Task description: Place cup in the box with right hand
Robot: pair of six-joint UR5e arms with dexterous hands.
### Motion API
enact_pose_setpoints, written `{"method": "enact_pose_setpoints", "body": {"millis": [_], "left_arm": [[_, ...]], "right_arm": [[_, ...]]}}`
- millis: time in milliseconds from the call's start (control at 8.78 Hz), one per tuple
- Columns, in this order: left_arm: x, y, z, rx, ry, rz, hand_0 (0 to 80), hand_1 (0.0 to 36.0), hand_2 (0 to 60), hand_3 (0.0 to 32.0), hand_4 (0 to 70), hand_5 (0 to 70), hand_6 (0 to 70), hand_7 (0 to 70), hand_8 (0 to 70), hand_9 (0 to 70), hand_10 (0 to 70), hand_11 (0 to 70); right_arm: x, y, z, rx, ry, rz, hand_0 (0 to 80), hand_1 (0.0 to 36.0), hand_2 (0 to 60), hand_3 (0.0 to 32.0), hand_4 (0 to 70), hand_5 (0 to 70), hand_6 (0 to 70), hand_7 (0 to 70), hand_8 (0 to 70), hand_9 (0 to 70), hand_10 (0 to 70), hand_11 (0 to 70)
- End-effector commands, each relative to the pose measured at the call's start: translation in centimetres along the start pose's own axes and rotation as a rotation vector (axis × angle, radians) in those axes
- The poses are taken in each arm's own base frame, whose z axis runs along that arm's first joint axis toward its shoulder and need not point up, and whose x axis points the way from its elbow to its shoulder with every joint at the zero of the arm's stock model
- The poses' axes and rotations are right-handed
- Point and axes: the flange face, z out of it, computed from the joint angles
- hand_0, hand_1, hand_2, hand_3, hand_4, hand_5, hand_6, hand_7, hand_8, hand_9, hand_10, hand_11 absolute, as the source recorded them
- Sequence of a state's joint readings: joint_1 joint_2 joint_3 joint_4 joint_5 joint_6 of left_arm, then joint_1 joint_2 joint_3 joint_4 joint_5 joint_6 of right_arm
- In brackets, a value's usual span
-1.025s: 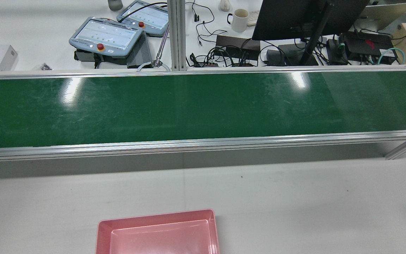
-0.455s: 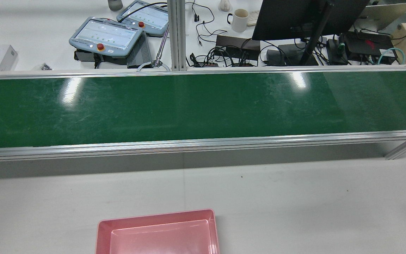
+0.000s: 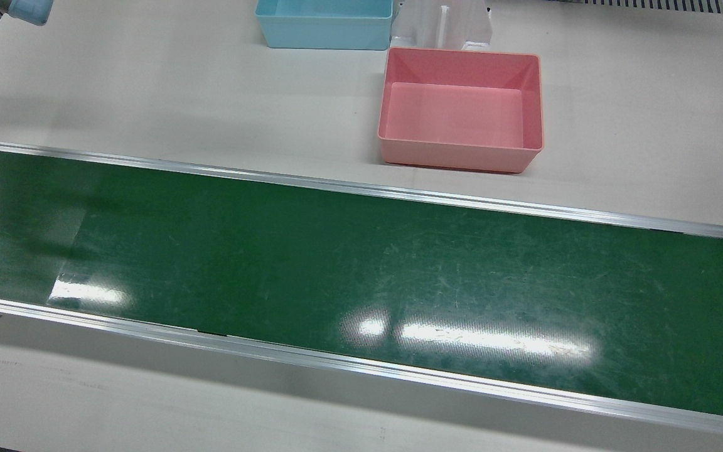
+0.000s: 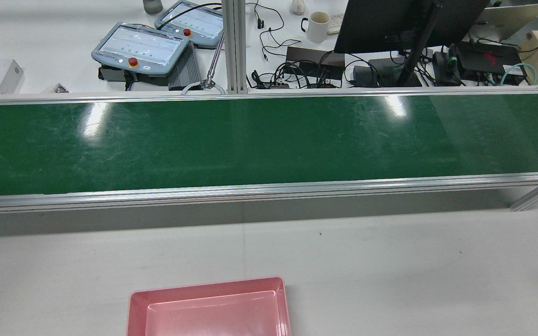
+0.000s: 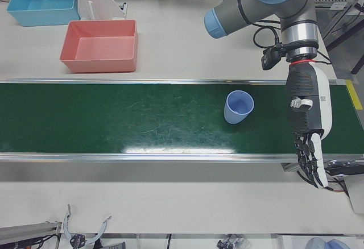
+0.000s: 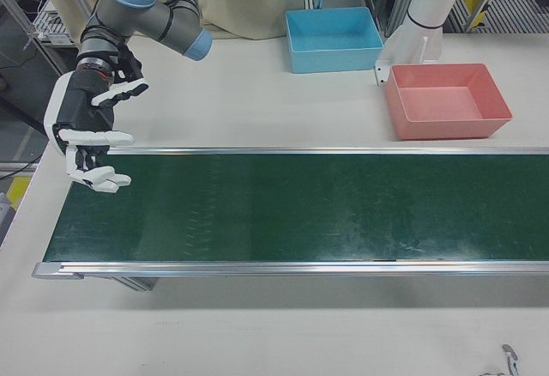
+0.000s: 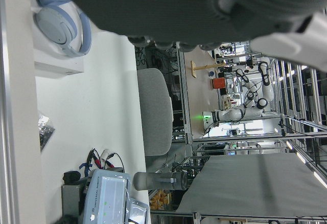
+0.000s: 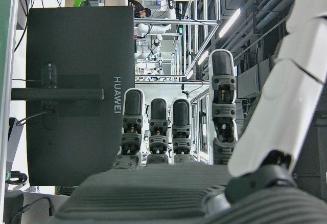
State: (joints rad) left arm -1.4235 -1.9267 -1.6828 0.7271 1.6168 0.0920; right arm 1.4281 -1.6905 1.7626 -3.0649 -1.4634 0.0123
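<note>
Task not started. Cup (image 5: pixel 238 107) upright on belt (image 5: pixel 142 118), near left hand (image 5: pixel 307 124), well apart from right hand (image 6: pixel 86 136). Right fingers (image 6: pixel 111 138) spread, holding nothing. Pink box (image 6: pixel 446 101) empty.

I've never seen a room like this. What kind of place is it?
Probably a robot lab or test workshop. Two robot arms with hands, left hand and right hand, stand over a green conveyor belt, and control tablets and tangled cables lie beside it.
</note>
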Motion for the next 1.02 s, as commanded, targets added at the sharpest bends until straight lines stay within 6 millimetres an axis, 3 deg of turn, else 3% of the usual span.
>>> {"method": "enact_pose_setpoints", "body": {"millis": [0,911], "left_arm": [[0.0,0.0,0.0,0.0,0.0,0.0,0.0,0.0,0.0,0.0,0.0,0.0,0.0,0.0,0.0,0.0,0.0,0.0],[-0.08,0.01,0.02,0.0,-0.001,0.0,0.0,0.0,0.0,0.0,0.0,0.0,0.0,0.0,0.0,0.0,0.0,0.0]], "right_arm": [[0.0,0.0,0.0,0.0,0.0,0.0,50.0,11.6,4.9,0.0,61.1,5.4,14.1,51.4,18.8,30.8,23.3,33.9],[0.0,0.0,0.0,0.0,0.0,-0.002,50.0,11.6,4.4,0.0,60.3,5.2,13.8,50.5,18.4,30.0,22.4,32.6]]}}
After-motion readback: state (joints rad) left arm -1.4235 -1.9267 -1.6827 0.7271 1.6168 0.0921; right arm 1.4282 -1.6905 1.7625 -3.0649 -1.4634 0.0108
